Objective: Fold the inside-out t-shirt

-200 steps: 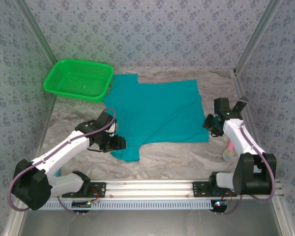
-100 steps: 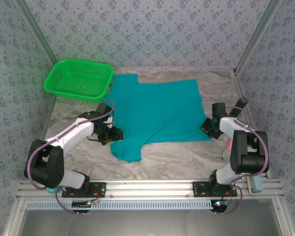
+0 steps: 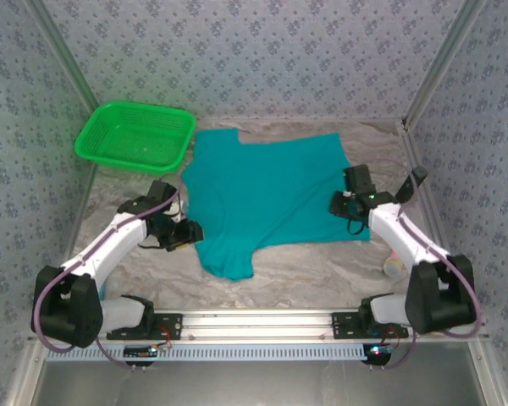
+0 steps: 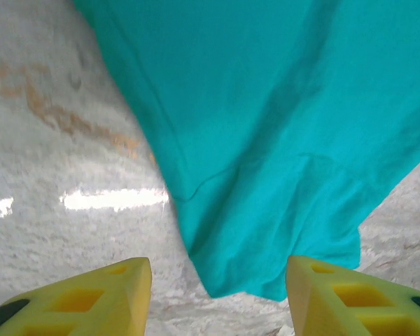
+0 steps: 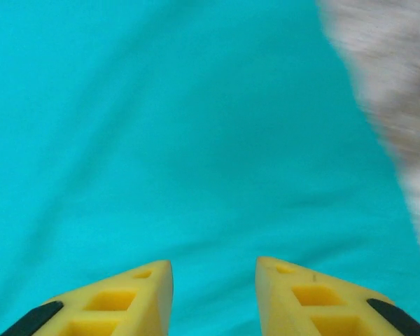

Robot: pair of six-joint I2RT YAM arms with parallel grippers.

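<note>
Hovering with its yellow fingers parted and nothing between them, your left gripper (image 4: pixel 217 264) looks down at the near-left lobe of the t-shirt (image 4: pixel 280 126), whose hem runs just ahead of the fingertips, with bare table (image 4: pixel 70 231) to one side. Your right gripper (image 5: pixel 213 264) is likewise released: its fingers stand apart above teal cloth and grasp nothing, with the shirt's right edge off to the side.

From above, you can see the left gripper (image 3: pixel 184 235) just beside the shirt's left edge and the right gripper (image 3: pixel 343 203) over its near-right corner. The t-shirt (image 3: pixel 271 190) lies spread flat in the middle of the table (image 3: pixel 322 271), its far-left corner touching the green basket (image 3: pixel 135 135) and one sleeve-like flap pointing toward the arm bases.

You appear to be at the first grasp – no fold shows in the cloth. Next, you'd probably lower each gripper onto its edge, pinch both layers and not just the top one, then lift and carry together so the cloth doesn't drag or bunch – watch the corner by the basket
</note>
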